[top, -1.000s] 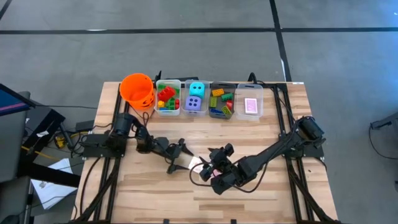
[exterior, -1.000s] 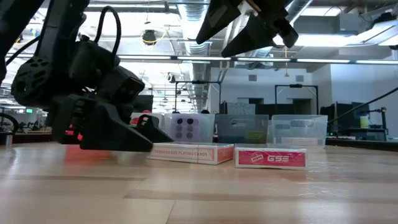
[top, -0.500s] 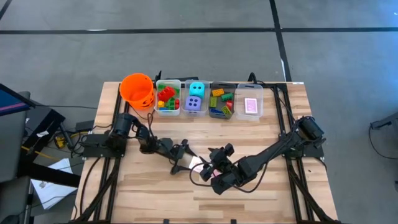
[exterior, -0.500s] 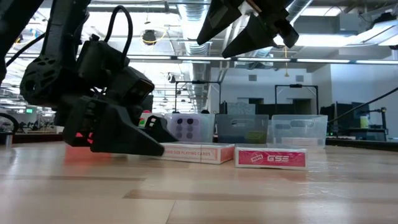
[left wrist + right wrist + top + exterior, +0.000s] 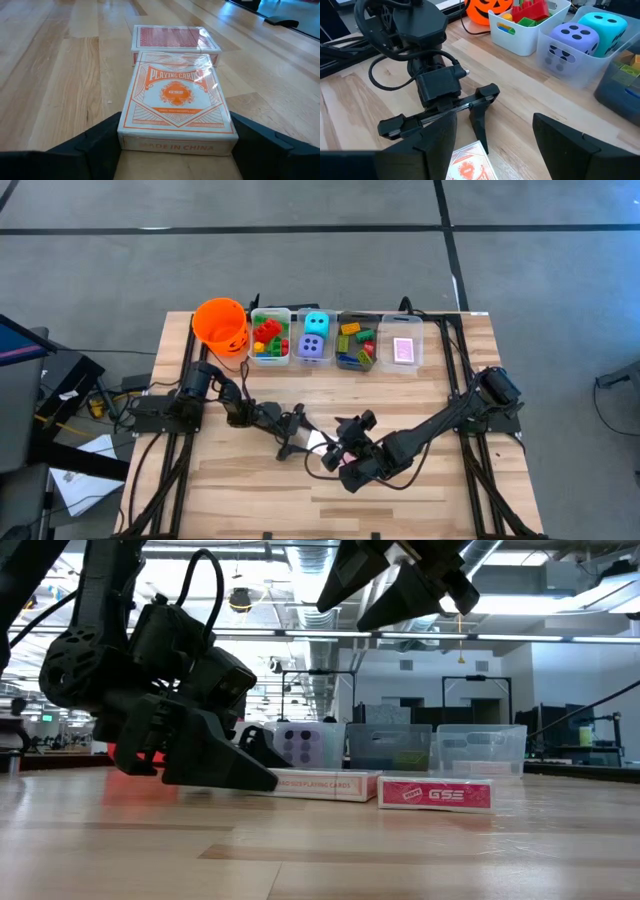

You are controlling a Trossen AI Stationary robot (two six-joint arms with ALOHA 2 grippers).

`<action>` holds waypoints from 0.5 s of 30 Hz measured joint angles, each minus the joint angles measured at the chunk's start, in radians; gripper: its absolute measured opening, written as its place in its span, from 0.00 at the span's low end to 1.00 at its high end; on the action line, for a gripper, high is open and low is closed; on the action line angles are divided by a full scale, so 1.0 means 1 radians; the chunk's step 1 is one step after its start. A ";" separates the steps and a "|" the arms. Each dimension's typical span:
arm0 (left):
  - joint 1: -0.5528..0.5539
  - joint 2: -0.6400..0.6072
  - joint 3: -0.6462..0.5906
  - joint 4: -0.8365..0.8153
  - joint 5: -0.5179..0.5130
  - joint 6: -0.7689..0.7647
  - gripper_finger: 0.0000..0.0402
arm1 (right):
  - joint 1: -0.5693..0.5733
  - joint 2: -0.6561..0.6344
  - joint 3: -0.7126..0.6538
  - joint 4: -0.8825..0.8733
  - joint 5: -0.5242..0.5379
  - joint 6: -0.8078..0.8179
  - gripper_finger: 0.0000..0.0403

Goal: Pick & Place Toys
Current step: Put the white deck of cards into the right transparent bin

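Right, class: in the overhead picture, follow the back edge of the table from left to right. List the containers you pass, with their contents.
Orange pumpkin bucket → bin of bricks → bin with the cyan and purple dice → second bin of bricks → bin holding a pink-backed card pack.

Light butcher-block wooden counter (image 5: pixel 250 480) sits on a grey concrete floor (image 5: pixel 300 270) with black tape lines; exposed ceiling pipes (image 5: pixel 270 635) and lights behind.

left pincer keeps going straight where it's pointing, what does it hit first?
The left pincer already straddles the white-and-orange playing card box; the box lies between its fingers. Straight on, the next thing looks to be the red-backed card box lying against it.
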 joint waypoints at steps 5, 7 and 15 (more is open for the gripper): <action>-0.001 0.007 0.000 0.054 -0.082 -0.008 0.75 | 0.000 -0.001 0.003 -0.003 0.099 -0.055 0.63; 0.000 0.005 0.013 0.081 -0.142 -0.008 0.75 | 0.002 -0.006 0.019 -0.009 0.171 -0.108 0.63; 0.063 -0.117 0.154 -0.104 -0.218 -0.033 0.75 | -0.005 -0.063 0.165 -0.027 0.433 -0.514 0.63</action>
